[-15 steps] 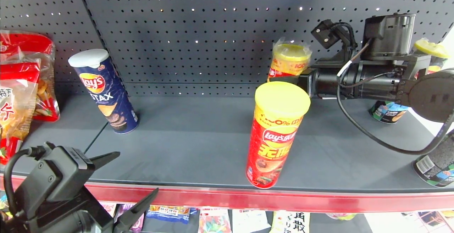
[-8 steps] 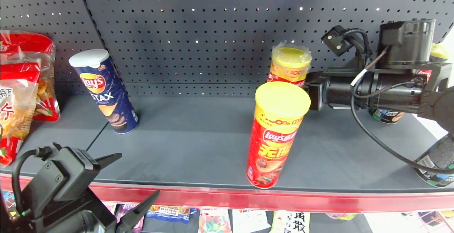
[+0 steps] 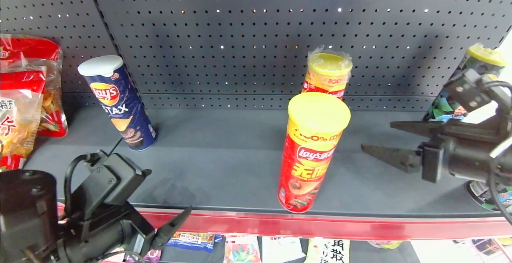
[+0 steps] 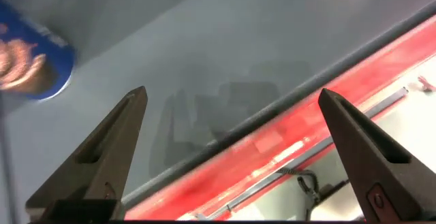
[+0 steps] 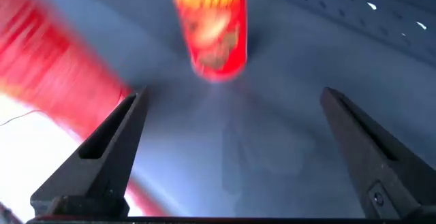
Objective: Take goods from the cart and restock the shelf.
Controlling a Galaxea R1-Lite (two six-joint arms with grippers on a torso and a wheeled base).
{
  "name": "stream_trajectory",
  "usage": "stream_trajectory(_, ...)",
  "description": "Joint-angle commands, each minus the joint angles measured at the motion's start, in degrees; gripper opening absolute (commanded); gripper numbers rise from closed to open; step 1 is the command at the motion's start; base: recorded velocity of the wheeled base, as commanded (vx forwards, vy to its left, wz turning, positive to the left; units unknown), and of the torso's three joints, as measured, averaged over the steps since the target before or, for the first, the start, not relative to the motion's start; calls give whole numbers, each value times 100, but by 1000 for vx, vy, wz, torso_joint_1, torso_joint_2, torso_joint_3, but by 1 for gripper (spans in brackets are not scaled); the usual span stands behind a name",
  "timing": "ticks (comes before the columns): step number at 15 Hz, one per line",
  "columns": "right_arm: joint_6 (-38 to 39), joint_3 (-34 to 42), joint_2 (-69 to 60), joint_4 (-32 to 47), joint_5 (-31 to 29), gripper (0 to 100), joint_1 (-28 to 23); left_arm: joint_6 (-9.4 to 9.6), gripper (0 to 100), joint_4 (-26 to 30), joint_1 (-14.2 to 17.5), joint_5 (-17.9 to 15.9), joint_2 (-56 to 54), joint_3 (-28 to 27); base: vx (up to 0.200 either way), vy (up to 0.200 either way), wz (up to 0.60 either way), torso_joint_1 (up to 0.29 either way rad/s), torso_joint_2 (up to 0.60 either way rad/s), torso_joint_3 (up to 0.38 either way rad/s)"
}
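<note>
A red chip can with a yellow lid (image 3: 314,151) stands near the front edge of the grey shelf (image 3: 224,163). A second like it (image 3: 327,73) stands upright behind it by the pegboard. A blue can (image 3: 118,103) leans at the left, its base (image 4: 34,71) also in the left wrist view. My right gripper (image 3: 377,136) hangs open and empty over the shelf, right of the front can and apart from it. The right wrist view shows a red can (image 5: 211,30) blurred beyond that gripper (image 5: 231,93). My left gripper (image 3: 170,191) is open and empty at the shelf's red front lip (image 4: 272,149).
Red snack bags (image 3: 24,95) crowd the shelf's left end. Dark cans (image 3: 448,107) stand at the far right, one (image 3: 488,191) near the front edge under my right arm. The pegboard wall (image 3: 240,35) closes the back. Packets (image 3: 240,249) hang below the shelf.
My right gripper let go of the back can, which now stands upright, and pulled away to the right and front. My left arm sank and moved right a little.
</note>
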Motion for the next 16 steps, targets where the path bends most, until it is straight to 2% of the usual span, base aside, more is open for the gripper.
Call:
stream_trajectory(1,-60,1252,-1744,16,-17,100,110,-9,100,-12,-80,-234,949,-549,0,0,0,0,0,0)
stream_trajectory(2,-60,1762,-2474,16,-17,100,286,-9,100,-21,-124,-515,1468,-989,0,0,0,0,0,0)
stream_trajectory(4,-60,2061,-3142,42,-34,100,312,-1,100,-100,-239,-533,2153,-1604,0,0,0,0,0,0)
stream_trajectory(5,-52,2096,-3449,218,-69,100,268,-1,100,-249,-370,-506,2496,-1929,0,0,0,0,0,0)
stream_trajectory(8,-25,1885,-3994,1080,-228,100,163,-1,100,-240,-537,-541,2848,-2351,0,0,0,0,0,0)
stream_trajectory(16,-25,1876,-4126,1255,-245,100,119,-1,100,-91,-827,-594,2918,-2650,0,0,0,0,0,0)
